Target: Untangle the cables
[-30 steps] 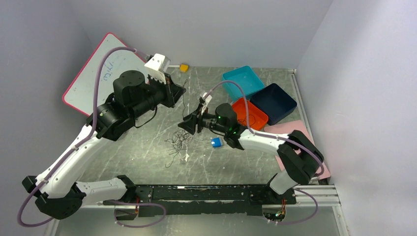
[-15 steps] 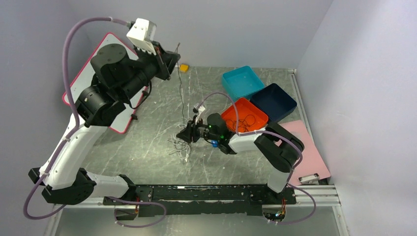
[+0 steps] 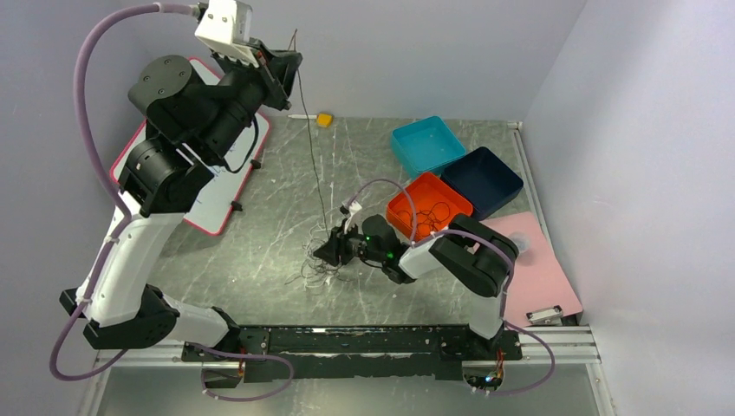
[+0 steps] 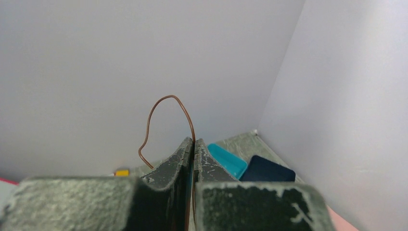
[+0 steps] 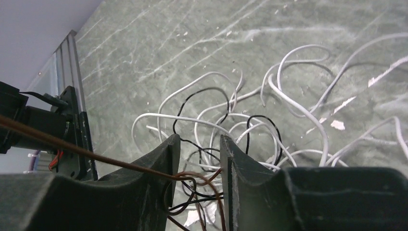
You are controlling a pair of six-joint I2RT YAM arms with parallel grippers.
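Observation:
The cables (image 3: pixel 314 260) lie in a small white, black and brown tangle on the table's middle; the right wrist view shows their loops (image 5: pixel 250 120) spread over the grey surface. My left gripper (image 3: pixel 290 65) is raised high at the back left and shut on a brown cable (image 3: pixel 314 156), which runs taut down to the tangle. In the left wrist view its closed fingers (image 4: pixel 194 141) pinch that brown cable (image 4: pixel 159 103), which arches above the tips. My right gripper (image 3: pixel 328 250) is low at the tangle's right side. Its jaws (image 5: pixel 199 139) stand apart with brown and black strands crossing between them.
Teal (image 3: pixel 427 143), navy (image 3: pixel 482 179) and orange (image 3: pixel 394 208) trays stand at the back right; the orange one holds dark wire loops. A pink-edged whiteboard (image 3: pixel 208 204) lies at the left, a pink sheet (image 3: pixel 542 277) at the right, a yellow block (image 3: pixel 324 120) by the back wall.
My left arm has lifted up and back, drawing the brown cable out into a long line. My right gripper has come down to the tangle and narrowed its jaws.

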